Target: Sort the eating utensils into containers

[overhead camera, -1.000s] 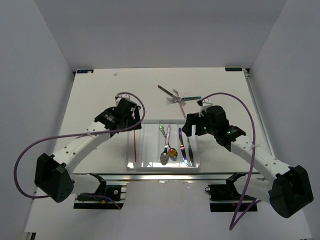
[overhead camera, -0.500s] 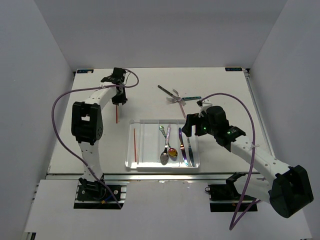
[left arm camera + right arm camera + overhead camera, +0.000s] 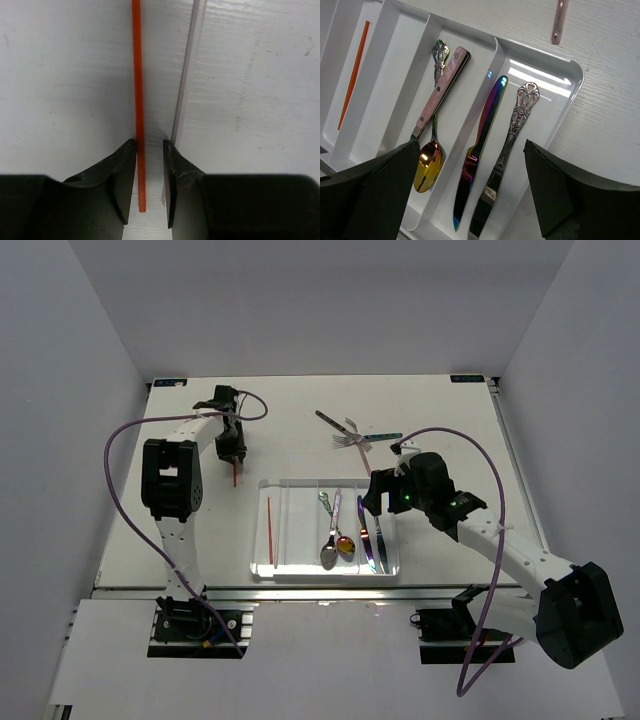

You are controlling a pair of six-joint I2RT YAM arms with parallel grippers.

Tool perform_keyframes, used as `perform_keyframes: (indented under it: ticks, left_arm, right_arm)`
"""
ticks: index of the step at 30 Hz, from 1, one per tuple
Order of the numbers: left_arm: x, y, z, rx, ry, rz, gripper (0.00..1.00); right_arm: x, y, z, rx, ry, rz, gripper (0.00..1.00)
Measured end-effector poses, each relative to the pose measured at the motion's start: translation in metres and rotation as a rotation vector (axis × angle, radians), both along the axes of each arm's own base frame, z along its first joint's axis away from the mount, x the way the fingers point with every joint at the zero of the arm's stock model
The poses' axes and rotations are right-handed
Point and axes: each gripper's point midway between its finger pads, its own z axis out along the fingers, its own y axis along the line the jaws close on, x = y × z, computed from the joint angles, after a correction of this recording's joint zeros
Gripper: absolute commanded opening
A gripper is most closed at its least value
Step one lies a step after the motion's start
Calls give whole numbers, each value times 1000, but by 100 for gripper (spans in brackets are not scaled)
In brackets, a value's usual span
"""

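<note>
By my reading, the sort is a little past halfway. The shallow clear-plastic tray (image 3: 555, 59) with four long compartments holds five pieces. A thin red-orange chopstick (image 3: 354, 75) lies alone in the leftmost lane. A pink-handled spoon (image 3: 442, 82) and a gold-bowled spoon (image 3: 426, 162) share the third lane. An iridescent knife (image 3: 479, 150) and an ornate silver knife (image 3: 512, 125) sit in the rightmost. Nothing shows in the second lane.

Several things are left. A loose red-orange chopstick (image 3: 136, 90) lies on the white desk (image 3: 180, 530), just beyond the tray's far-left corner. A small cluster of loose metal utensils (image 3: 352, 433) lies past the tray's far wall; at least one is a fork and one has a teal handle.

The left pincer (image 3: 149, 145) straddles the loose chopstick near its end, jaws drawn in close. One finger touches the stick and the other leaves a sliver of desk showing, so I cannot tell whether it is truly clamped. The right pincer (image 3: 470, 145) hangs over the tray's right half, jaws wide apart and holding nothing.

The carry to the leftmost lane is short and lies well apart from the right arm. The stick must rise over the tray's thin rim and line up with a narrow lane. The enclosure's left wall stands near the outstretched left arm, so the freer side for swinging looks to be toward the centre.
</note>
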Motion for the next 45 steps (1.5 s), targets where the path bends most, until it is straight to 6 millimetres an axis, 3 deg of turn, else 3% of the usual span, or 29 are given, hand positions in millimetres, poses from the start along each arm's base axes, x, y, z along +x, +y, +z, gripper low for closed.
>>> perform_keyframes:
  ticks: [15, 25, 26, 31, 32, 35, 41, 45]
  left_arm:
    - [1, 6, 2, 38, -9, 26, 43]
    - [-4, 6, -3, 35, 2, 43, 27]
    - [-4, 6, -3, 33, -1, 47, 18]
    - [-7, 5, -4, 25, -17, 62, 12]
    - [-7, 5, -4, 24, -21, 66, 1]
    - [-9, 6, -3, 23, -24, 75, 0]
    - [-38, 15, 0, 63, 15, 116, 0]
    - [-62, 20, 25, 66, -10, 134, 0]
  right_arm:
    - [-1, 1, -5, -3, 16, 8, 89]
    - [-2, 2, -4, 0, 18, 14, 89]
    - [-2, 2, -4, 1, 18, 14, 89]
    - [-2, 3, -4, 2, 19, 17, 89]
    - [-2, 3, -4, 2, 19, 17, 89]
    - [-2, 3, -4, 3, 20, 18, 89]
    - [-3, 3, -4, 4, 21, 20, 89]
    - [-3, 3, -4, 5, 20, 20, 89]
